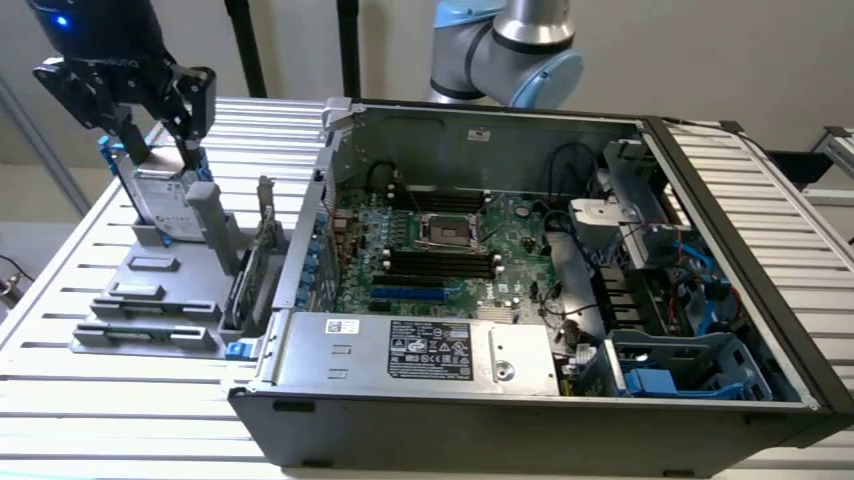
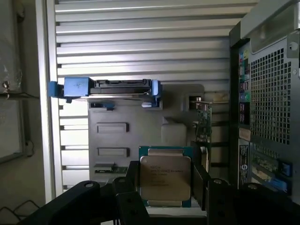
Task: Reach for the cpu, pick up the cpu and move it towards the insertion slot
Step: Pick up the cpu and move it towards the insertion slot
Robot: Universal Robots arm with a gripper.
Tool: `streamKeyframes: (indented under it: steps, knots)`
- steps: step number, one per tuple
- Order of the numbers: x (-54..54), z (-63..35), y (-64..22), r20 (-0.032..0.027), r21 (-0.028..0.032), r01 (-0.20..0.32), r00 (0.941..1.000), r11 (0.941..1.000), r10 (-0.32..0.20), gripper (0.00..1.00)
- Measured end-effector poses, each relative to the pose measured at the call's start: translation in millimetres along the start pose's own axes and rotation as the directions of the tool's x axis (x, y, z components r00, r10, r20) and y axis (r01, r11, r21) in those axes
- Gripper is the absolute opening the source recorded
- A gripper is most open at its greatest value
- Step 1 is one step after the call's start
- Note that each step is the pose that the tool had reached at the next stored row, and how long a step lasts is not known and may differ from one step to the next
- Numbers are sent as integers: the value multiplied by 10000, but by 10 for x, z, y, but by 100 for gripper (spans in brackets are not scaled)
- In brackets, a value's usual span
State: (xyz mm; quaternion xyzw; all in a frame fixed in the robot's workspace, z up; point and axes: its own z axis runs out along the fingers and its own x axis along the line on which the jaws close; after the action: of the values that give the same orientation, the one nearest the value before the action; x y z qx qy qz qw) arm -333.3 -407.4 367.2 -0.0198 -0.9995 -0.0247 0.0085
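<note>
We are seeing the cpu (image 2: 165, 180) sitting between the fingers of the claw (image 1: 166, 160), which is clenching it by two opposite edges. It is hanging above the grey parts holder (image 1: 147, 300), near the bench (image 1: 67, 400) edge on the exterior view's left. The insertion slot (image 1: 447, 232) is lying well apart, inside the open computer case (image 1: 534, 420). We are judging the thin edge grip to be the risk: a jolt could be tilting or dropping the chip, and a low path could be clipping the upright hard drive (image 1: 167, 205) or the case wall.
</note>
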Motion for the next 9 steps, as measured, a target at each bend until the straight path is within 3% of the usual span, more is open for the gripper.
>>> streamKeyframes:
  steps: [9]
  knots:
    - [-405,-98,21,-12,-5,-2,10000,10000,2,55]
